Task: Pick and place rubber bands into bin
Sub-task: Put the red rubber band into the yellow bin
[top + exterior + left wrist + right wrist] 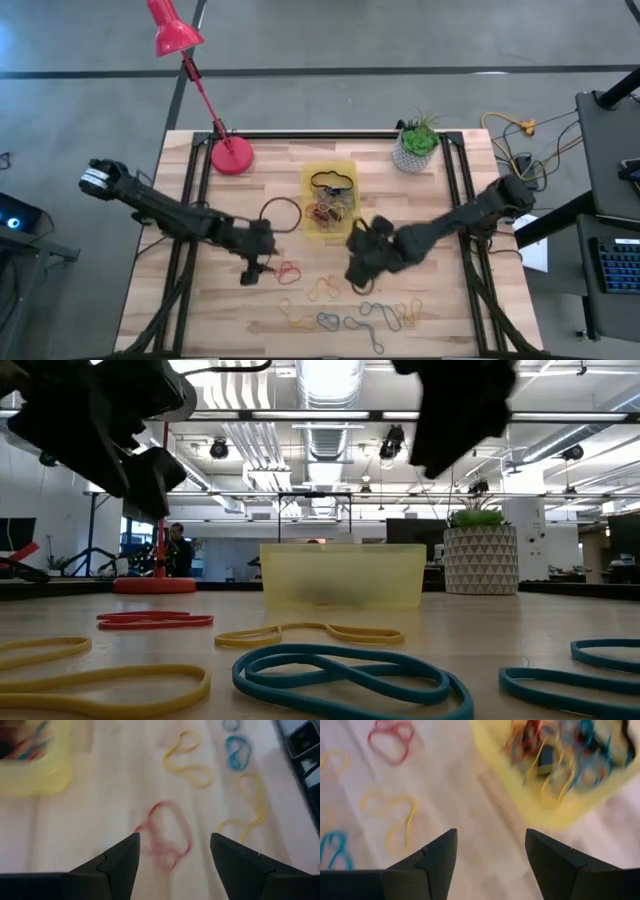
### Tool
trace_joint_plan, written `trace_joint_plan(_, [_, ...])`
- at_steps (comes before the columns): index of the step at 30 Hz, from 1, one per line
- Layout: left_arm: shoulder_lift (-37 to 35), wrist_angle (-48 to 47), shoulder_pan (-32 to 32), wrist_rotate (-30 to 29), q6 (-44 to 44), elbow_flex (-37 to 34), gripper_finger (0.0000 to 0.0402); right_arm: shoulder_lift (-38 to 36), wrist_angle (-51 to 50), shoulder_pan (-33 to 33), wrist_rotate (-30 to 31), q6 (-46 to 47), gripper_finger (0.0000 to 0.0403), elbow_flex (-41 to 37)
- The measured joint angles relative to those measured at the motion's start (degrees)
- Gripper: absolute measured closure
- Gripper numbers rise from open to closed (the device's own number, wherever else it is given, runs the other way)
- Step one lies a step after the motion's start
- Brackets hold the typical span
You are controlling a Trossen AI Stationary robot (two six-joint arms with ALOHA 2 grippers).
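Observation:
The yellow translucent bin [330,199] stands mid-table with several rubber bands inside [555,755]. Loose bands lie flat on the near half of the table: a red one [288,270] [165,835], yellow ones [322,289] [187,757], blue ones [378,312] [340,672]. A dark cable loop [282,213] on my left arm shows left of the bin. My left gripper [256,272] [172,852] hovers open just left of the red band. My right gripper [358,268] [490,850] is open above bare wood near the bin's near edge [545,815].
A red desk lamp [230,152] stands on its round base at the far left, and a white ribbed plant pot [414,148] at the far right. Black rails [452,190] run along the table's sides. Bare wood lies between the bin and the loose bands.

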Motion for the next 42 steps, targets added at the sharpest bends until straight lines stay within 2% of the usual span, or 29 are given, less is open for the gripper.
trace_joint_plan(3, [3.32, 4.14, -3.54, -4.75, -1.83, -0.20, 0.0176, 0.89, -0.08, 2.62, 0.36, 4.38, 0.0181, -0.67])
trace_joint_plan(8, [8.52, 4.51, -5.60, -16.23, -5.36, 1.82, 0.0176, 1.71, -0.30, 4.29, 3.27, 4.51, 0.0182, -1.42])
trace_joint_plan(17, [22.80, 6.55, -6.25, -15.69, -8.61, 4.57, 0.0176, 1.64, -0.46, 4.84, 3.46, 5.91, 0.0181, -2.27])
trace_joint_plan(22, [27.46, 7.16, -6.43, -15.11, -11.92, 7.15, 0.0184, 1.68, -0.56, 5.86, 3.44, 5.93, 0.0182, -2.98])
trace_joint_plan(26, [28.17, 7.40, -6.44, -14.76, -12.24, 7.35, 0.0236, 1.71, -0.72, 6.37, 3.44, 6.10, 0.0182, -3.47])
trace_joint_plan(33, [30.54, 8.52, -5.60, -15.17, -12.27, 2.55, 0.0382, 1.71, -1.41, 6.41, 4.65, 6.87, 0.0183, -3.65])
trace_joint_plan(37, [31.34, 9.34, -4.31, -11.56, -16.32, 1.44, 0.0396, 1.71, -1.43, 6.28, 7.78, 9.37, 0.0183, -3.65])
trace_joint_plan(42, [24.55, 5.49, -2.92, -11.10, -12.16, 4.43, 0.0401, 1.72, -1.46, 6.25, 9.00, 10.44, 0.0183, -3.67])
